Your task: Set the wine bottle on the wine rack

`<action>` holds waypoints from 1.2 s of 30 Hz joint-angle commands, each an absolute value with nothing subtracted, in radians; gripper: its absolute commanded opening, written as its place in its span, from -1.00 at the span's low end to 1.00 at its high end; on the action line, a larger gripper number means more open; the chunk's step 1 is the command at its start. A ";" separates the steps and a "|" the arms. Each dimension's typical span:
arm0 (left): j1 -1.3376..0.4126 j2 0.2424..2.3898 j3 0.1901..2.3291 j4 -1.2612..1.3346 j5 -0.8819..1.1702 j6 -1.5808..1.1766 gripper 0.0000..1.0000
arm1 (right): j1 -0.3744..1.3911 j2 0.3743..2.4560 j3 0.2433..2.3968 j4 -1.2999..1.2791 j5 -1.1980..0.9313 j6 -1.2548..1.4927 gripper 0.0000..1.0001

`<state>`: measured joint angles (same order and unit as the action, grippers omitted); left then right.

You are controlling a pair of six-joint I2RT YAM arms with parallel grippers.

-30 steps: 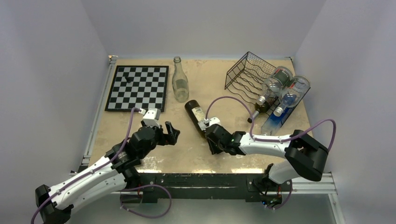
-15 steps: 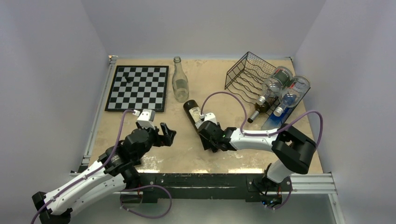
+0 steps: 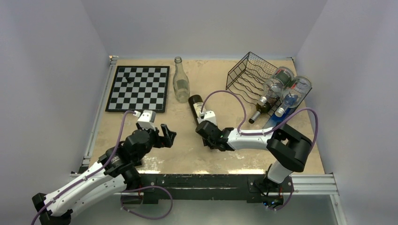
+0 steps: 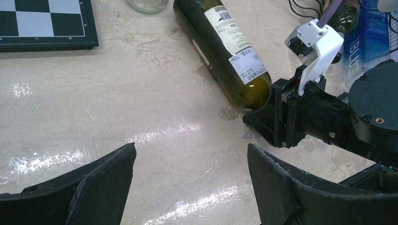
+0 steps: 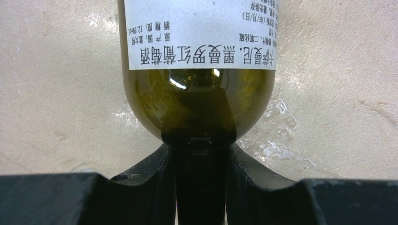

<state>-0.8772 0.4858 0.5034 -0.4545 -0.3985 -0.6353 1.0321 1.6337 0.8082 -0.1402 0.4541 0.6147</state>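
A dark green wine bottle (image 3: 196, 108) with white labels lies on the table, base toward the back; it also shows in the left wrist view (image 4: 225, 47). My right gripper (image 3: 209, 134) is shut on its neck. In the right wrist view the bottle's shoulder (image 5: 199, 93) fills the top, and the neck sits between the two fingers (image 5: 157, 173). My left gripper (image 3: 168, 135) is open and empty, well above the table left of the bottle (image 4: 191, 154). The black wire wine rack (image 3: 248, 72) stands at the back right.
Two bottles (image 3: 278, 84) lie on the rack's right side and a blue one (image 3: 277, 119) lies at its front. A clear glass bottle (image 3: 180, 84) stands just behind the wine bottle. A chessboard (image 3: 138, 88) lies at the back left.
My right gripper has slid toward the back and a little left with the bottle, whose base has moved nearer the clear bottle. My left arm has hardly moved.
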 commanded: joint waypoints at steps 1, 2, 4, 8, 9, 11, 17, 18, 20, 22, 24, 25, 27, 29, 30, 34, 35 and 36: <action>-0.872 0.476 0.552 -0.462 -0.413 -0.611 0.84 | 1.025 1.672 0.794 -0.192 0.504 0.657 -1.00; -0.872 0.476 0.553 -0.465 -0.414 -0.609 0.84 | 1.025 1.655 0.795 -0.202 0.511 0.658 -1.00; -0.873 0.473 0.559 -0.472 -0.414 -0.609 0.84 | 1.025 1.614 0.798 -0.230 0.529 0.659 -1.00; -0.873 0.463 0.560 -0.480 -0.416 -0.609 0.84 | 1.025 1.482 0.800 -0.298 0.554 0.658 -1.00; -0.872 0.462 0.559 -0.480 -0.416 -0.609 0.84 | 1.025 1.452 0.801 -0.311 0.553 0.652 -1.00; -0.872 0.461 0.559 -0.482 -0.414 -0.610 0.84 | 1.025 1.413 0.808 -0.320 0.557 0.611 -1.00; -0.873 0.458 0.560 -0.487 -0.406 -0.613 0.84 | 1.023 1.347 0.836 -0.352 0.575 0.561 -1.00; -0.873 0.455 0.559 -0.491 -0.405 -0.614 0.84 | 1.023 1.335 0.839 -0.357 0.577 0.558 -1.00; -0.872 0.449 0.558 -0.496 -0.405 -0.615 0.84 | 1.023 1.311 0.848 -0.368 0.586 0.552 -1.00; -0.872 0.442 0.556 -0.501 -0.404 -0.617 0.84 | 1.023 1.285 0.856 -0.379 0.602 0.549 -1.00; -0.873 0.435 0.557 -0.507 -0.402 -0.618 0.84 | 1.023 1.256 0.864 -0.394 0.624 0.548 -1.00; -0.873 0.431 0.555 -0.510 -0.401 -0.620 0.84 | 1.022 1.246 0.868 -0.405 0.638 0.550 -1.00; -0.873 0.424 0.556 -0.515 -0.397 -0.621 0.84 | 1.020 1.232 0.879 -0.428 0.674 0.561 -1.00; -0.872 0.416 0.556 -0.517 -0.393 -0.623 0.84 | 1.005 1.227 0.891 -0.449 0.705 0.582 -1.00; -0.872 0.411 0.555 -0.518 -0.391 -0.623 0.84 | 0.995 1.228 0.896 -0.459 0.714 0.594 -1.00; -0.872 0.399 0.557 -0.525 -0.403 -0.617 0.84 | 0.934 1.261 0.907 -0.454 0.738 0.687 -1.00; -0.872 0.399 0.561 -0.528 -0.408 -0.614 0.84 | 0.917 1.273 0.912 -0.451 0.731 0.709 -1.00; -0.873 0.399 0.565 -0.533 -0.411 -0.610 0.84 | 0.901 1.288 0.919 -0.457 0.732 0.738 -1.00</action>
